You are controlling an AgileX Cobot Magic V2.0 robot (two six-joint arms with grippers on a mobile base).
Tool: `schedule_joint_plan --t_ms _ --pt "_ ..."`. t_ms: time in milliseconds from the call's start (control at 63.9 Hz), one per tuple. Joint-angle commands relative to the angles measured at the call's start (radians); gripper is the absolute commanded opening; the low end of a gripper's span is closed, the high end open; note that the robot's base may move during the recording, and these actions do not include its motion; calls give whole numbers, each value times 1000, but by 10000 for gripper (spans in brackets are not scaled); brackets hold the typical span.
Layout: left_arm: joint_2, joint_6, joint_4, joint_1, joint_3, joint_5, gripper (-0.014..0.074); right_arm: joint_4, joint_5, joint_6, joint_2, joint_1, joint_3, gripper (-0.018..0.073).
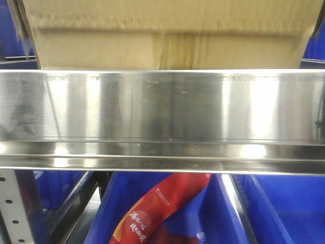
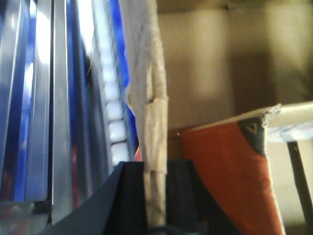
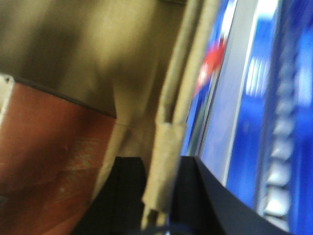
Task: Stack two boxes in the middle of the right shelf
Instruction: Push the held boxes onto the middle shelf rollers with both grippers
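Note:
A plain brown cardboard box [image 1: 167, 46] with a zigzag flap edge and a tape strip fills the top of the front view, just above the shelf's shiny steel front rail [image 1: 162, 107]. Whether it rests on the shelf is hidden. My left gripper [image 2: 155, 166] is shut on the box's left wall [image 2: 149, 73], one finger inside and one outside. Over on the other side, my right gripper [image 3: 160, 164] is shut on the right wall [image 3: 181, 73]. Inside the box lies a red-orange printed surface [image 2: 225, 171] [image 3: 44, 147]; I cannot tell whether it is the second box.
Below the rail stand blue plastic bins [image 1: 284, 213], one holding a red snack bag [image 1: 162, 208]. A perforated grey upright [image 1: 12, 208] stands at the lower left. Steel rails [image 2: 58, 122] [image 3: 230, 98] and blue bins run close outside both box walls.

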Motion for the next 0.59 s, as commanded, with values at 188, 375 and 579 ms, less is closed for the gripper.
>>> schedule_joint_plan --t_ms 188,375,579 --pt "3 -1 69 10 -8 -36 209 -37 -14 -10 13 -10 2 324" --pt "-19 -1 69 10 -8 -36 613 -37 -38 -5 -22 -10 2 568" --pt "-82 -1 59 10 -8 -36 443 -32 -77 10 -108 -10 2 471"
